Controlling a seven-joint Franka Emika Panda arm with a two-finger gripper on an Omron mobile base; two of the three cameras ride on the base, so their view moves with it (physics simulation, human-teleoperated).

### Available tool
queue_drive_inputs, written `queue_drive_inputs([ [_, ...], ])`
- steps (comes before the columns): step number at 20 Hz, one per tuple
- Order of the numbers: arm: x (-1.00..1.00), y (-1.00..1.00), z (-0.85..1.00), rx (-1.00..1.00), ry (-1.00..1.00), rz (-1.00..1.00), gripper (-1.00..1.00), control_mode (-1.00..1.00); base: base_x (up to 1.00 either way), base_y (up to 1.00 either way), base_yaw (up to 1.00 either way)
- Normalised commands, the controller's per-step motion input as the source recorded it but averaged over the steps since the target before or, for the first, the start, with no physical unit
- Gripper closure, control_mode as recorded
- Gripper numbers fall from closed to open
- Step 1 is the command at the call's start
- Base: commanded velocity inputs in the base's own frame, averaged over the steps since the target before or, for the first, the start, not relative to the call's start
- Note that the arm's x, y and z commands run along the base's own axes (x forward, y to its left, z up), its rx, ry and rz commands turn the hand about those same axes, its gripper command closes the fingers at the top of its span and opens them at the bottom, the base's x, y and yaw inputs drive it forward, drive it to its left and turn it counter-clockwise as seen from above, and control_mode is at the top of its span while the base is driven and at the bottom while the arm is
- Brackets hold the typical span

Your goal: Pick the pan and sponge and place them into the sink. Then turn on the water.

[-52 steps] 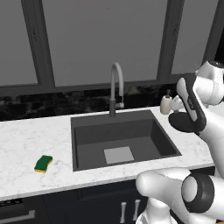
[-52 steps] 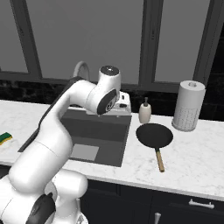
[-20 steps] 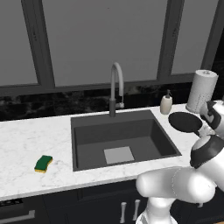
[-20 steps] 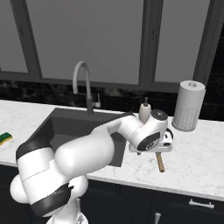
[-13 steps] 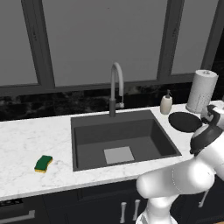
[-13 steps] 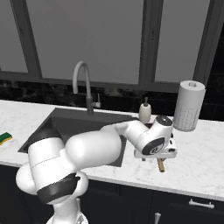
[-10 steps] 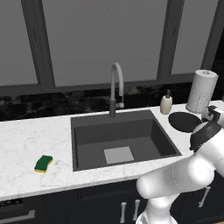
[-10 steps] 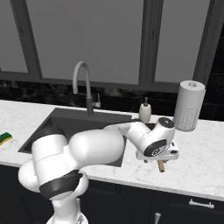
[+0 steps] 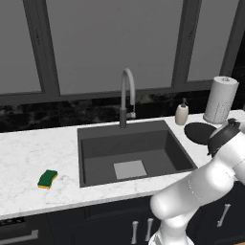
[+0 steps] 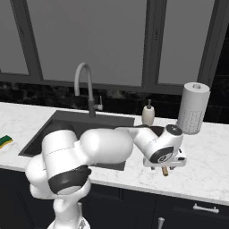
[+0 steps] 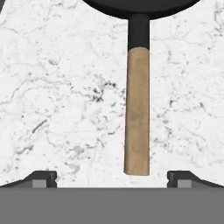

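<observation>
Sponge [image 9: 47, 179], green over yellow, lies on counter [image 9: 28, 148] left of dark sink [image 9: 134, 150]. Black round pan [image 9: 200, 133], tan straight handle [image 11: 137, 111], sits on counter right of sink. Gripper [image 11: 112, 177] spread wide above handle, holding nothing.

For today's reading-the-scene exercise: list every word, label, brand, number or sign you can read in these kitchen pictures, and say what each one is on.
None can be read: the soap dispenser, paper towel roll, sponge, pan and faucet show no lettering, numbers or signs.
</observation>
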Motion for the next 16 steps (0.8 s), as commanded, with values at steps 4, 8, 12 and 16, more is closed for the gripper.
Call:
queue_drive_inputs([
  [4, 0.26, 0.0, -0.33, -0.03, 0.0, 0.0, -1.0, -1.0, 0.0, 0.0, 0.0],
  [8, 0.29, 0.0, -0.23, -0.01, 0.0, 0.0, -1.0, -1.0, 0.0, 0.0, 0.0],
  [12, 0.27, -0.02, -0.15, 0.0, 0.0, 0.0, -1.0, -1.0, 0.0, 0.0, 0.0],
  [16, 0.2, -0.02, -0.12, -0.01, 0.0, 0.0, -1.0, -1.0, 0.0, 0.0, 0.0],
])
